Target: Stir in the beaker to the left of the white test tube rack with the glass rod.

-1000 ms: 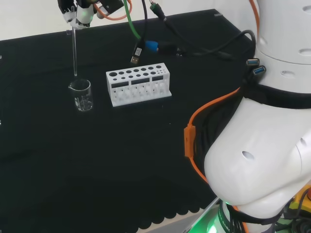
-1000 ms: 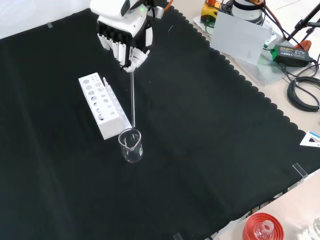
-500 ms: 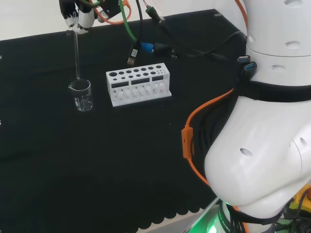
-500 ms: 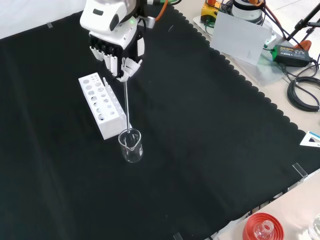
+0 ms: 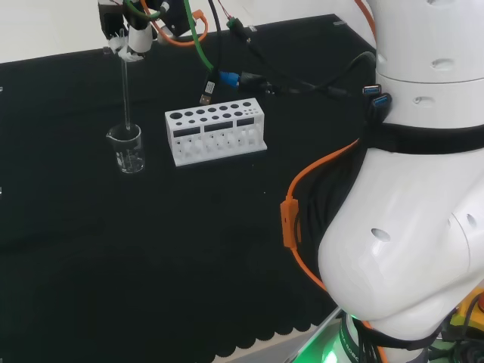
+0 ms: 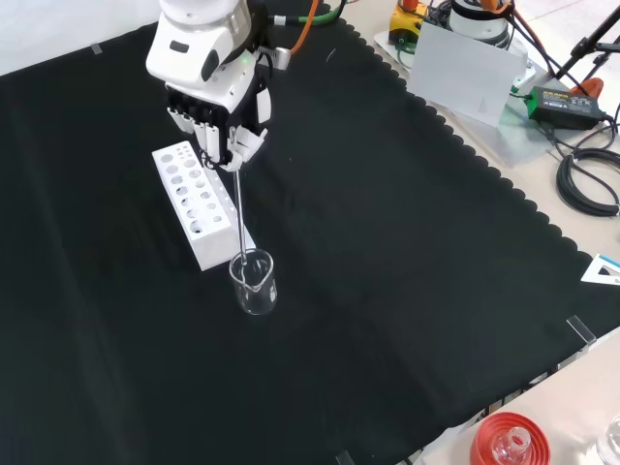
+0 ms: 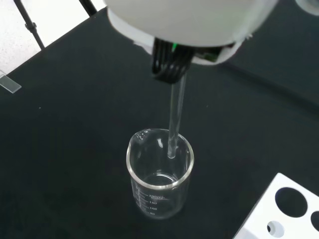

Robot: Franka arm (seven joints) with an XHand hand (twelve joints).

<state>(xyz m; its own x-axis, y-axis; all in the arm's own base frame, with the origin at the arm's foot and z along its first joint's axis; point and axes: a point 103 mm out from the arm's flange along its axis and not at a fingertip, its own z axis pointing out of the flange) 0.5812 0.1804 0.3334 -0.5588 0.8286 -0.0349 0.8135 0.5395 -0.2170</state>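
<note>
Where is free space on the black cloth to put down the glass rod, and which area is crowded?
In the front view, bare cloth lies right of the beaker, out to the scalloped edge, and also below it. The crowded spot is where the hand, glass rod and white rack meet at the beaker.

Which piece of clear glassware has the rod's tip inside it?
The beaker on the black cloth beside the white test tube rack. The glass rod held by the hand dips past its rim.

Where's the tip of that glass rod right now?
In the wrist view the rod hangs from the hand with its tip just inside the beaker's mouth. In the head view, the beaker stands left of the white rack.
</note>
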